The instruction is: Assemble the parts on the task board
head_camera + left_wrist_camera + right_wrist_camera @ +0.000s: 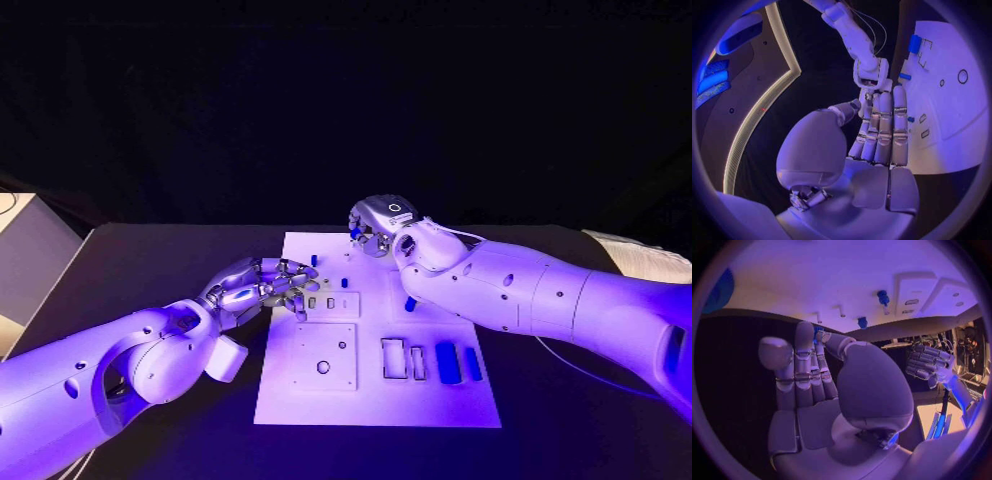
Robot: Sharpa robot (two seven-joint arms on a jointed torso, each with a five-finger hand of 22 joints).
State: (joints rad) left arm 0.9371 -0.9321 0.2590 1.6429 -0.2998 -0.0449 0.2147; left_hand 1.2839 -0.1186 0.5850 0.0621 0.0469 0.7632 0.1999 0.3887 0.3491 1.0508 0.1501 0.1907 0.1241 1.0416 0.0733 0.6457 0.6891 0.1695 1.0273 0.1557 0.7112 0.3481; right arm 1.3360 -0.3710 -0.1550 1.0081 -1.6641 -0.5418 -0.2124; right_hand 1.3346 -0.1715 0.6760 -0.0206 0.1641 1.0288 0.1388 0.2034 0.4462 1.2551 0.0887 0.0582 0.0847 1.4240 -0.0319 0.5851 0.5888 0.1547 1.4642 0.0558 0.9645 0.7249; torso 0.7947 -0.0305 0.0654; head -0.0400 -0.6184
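Note:
The white task board [433, 400] lies in the middle of the table. My right hand [382, 225] is down at its far edge and pinches a small blue part [353, 232] between thumb and fingers; the right wrist view shows that part [819, 329] at the fingertips. My left hand [267, 285] is at the board's left edge, fingers stretched over the small slots, holding nothing; in the left wrist view its fingers [882, 125] lie straight and together. Blue pegs [313, 260] [343, 283] stand near the far left of the board. Two larger blue parts [447, 362] [472, 365] lie at its near right.
A raised square plate [323, 355] with holes sits near the board's front left. A rectangular frame recess [392, 358] lies beside the blue parts. Another blue piece [410, 305] sits under my right forearm. Pale objects stand at the table's left [29, 250] and right [649, 258] edges.

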